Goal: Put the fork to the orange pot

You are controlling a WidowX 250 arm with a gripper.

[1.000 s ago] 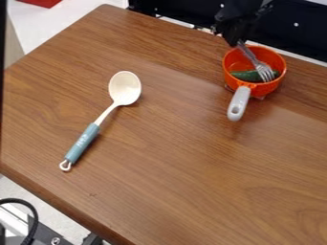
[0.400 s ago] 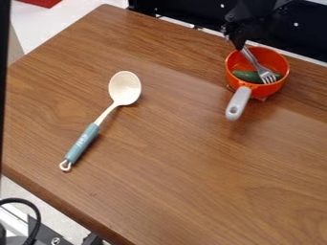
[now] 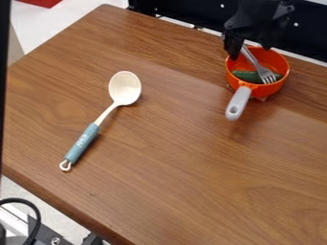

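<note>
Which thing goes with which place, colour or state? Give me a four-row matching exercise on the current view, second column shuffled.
1. Fork
2. Gripper
3. Spoon
4. Pot handle

A. Flat on the table
B. Pale grey, jutting toward the camera
C. Tines inside the orange pot
D. Open, at the pot's far side

Pairs: 1-C, 2-D, 3-A, 4-B
</note>
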